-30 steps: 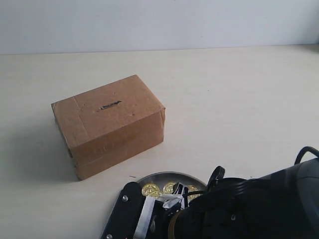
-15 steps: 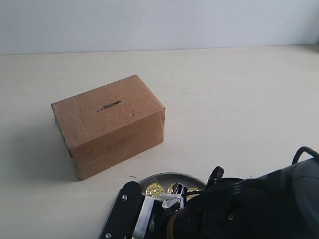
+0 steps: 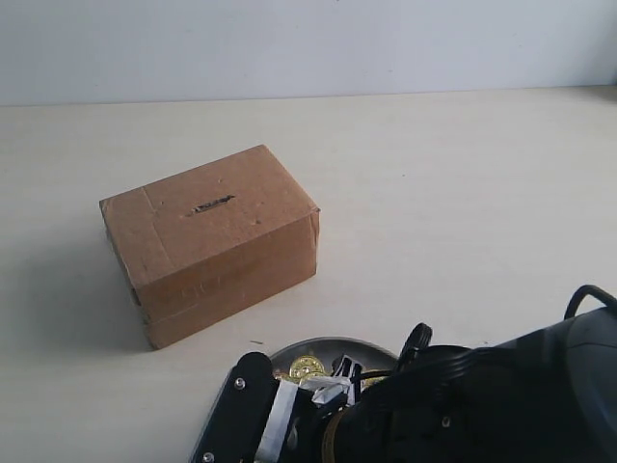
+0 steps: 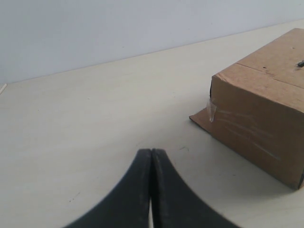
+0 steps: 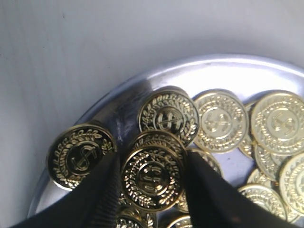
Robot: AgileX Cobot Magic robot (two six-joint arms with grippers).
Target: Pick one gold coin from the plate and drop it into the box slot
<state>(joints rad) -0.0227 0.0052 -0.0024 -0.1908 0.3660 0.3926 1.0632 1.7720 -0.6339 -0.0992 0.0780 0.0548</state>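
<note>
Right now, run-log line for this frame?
stage: coin pickup | right gripper: shut on gold coin at plate | left gripper: shut, near box | slot: unreached

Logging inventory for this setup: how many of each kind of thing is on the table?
Cardboard box: 1
Silver plate: 1
Gold coins: at least 8; they overlap, so no exact count
Total: at least 10

On the table [image 3: 463,193], the box [image 3: 210,241] stands left of middle with the slot [image 3: 212,204] in its top face, and the plate [image 3: 333,340] lies before it to the right, holding loose coins [image 5: 218,121], over which the right gripper [image 5: 151,160] pinches 1 coin [image 5: 152,178].
</note>
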